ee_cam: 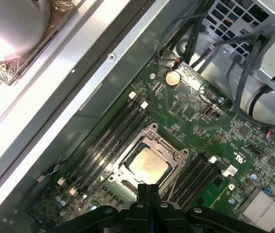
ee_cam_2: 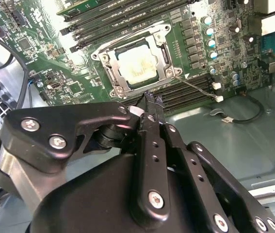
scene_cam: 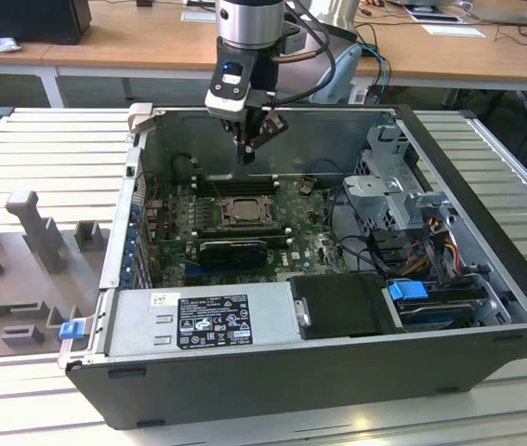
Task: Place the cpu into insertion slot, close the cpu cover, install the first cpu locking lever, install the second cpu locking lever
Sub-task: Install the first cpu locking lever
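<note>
Ext view, front to back.

Nearest: power supply (scene_cam: 198, 321) w/ label, lying along front edge of open pc case (scene_cam: 486, 279). Blue tab (scene_cam: 71, 328) at its corner, ext view's left. Grey moulded tray (scene_cam: 21, 269) on table beside case, same side. Drive cage (scene_cam: 398, 195) + cables on ext view's right.

Mid: green motherboard (scene_cam: 309, 232) flat on case floor. The cpu (scene_cam: 242, 210) sits in the insertion slot (ee_cam_2: 112, 60), pale face up, level. The cpu cover (ee_cam_2: 162, 48) lies down over it, silver frame round the chip, chip face showing thru the cut-out. Thin wire lever (ee_cam_2: 198, 88) angles out from a socket corner across the memory slots (ee_cam_2: 186, 94), free end well out from the frame. Coin battery (ee_cam: 172, 77) further along board.

Above: gripper (scene_cam: 244, 158) hangs over board near socket, apart from it. Jaws together, tips meeting, nothing between them (clear in both wrist views).

Far: case back wall (scene_cam: 337, 139), then wooden desks (scene_cam: 133, 42).
</note>
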Controlling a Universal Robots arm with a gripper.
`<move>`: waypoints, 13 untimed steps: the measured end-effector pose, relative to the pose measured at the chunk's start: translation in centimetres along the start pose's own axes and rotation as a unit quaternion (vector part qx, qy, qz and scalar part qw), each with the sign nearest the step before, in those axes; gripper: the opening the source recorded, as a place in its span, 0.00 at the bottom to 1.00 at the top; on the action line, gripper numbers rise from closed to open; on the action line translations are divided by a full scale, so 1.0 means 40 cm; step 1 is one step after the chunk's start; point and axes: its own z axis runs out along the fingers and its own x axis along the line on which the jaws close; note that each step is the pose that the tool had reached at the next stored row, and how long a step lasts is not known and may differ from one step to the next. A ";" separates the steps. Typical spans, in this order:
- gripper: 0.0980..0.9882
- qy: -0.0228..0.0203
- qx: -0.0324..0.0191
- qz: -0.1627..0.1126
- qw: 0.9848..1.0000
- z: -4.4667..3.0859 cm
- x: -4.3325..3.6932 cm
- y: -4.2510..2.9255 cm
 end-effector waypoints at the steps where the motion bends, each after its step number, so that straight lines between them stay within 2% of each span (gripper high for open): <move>1: 0.01 0.000 0.000 -0.002 1.000 0.000 0.000 0.000; 13: 0.01 0.001 0.000 -0.033 0.999 0.000 0.000 0.000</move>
